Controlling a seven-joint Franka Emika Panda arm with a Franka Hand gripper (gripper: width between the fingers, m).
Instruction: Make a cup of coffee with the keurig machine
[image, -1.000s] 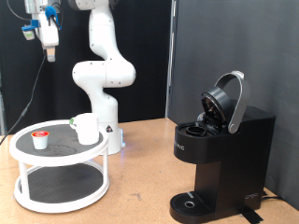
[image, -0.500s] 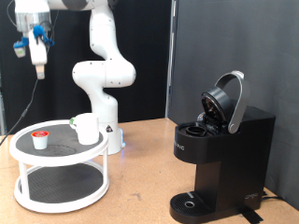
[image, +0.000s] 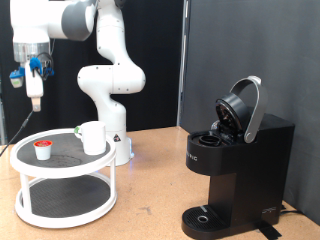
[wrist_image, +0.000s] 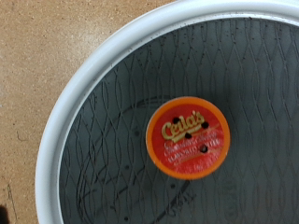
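The white cup (image: 92, 137) stands on the top tier of a round white stand (image: 62, 170), at the exterior view's left. A small white pod with a red top (image: 42, 150) sits beside it on the dark mat. My gripper (image: 35, 100) hangs well above the pod and points down. The wrist view shows the pod's orange-red lid (wrist_image: 190, 137) on the mat inside the stand's white rim (wrist_image: 84, 103); no fingers show there. The black keurig machine (image: 235, 165) stands at the exterior view's right with its lid (image: 243, 108) raised. Nothing shows between my fingers.
The robot's white base (image: 112, 85) stands just behind the stand. The stand has a lower tier (image: 62, 205). Brown tabletop (image: 150, 200) lies between the stand and the machine. A black curtain hangs behind.
My gripper has come down from the exterior view's top left corner towards the stand and now hangs above the pod. Cup, pod and machine have not moved.
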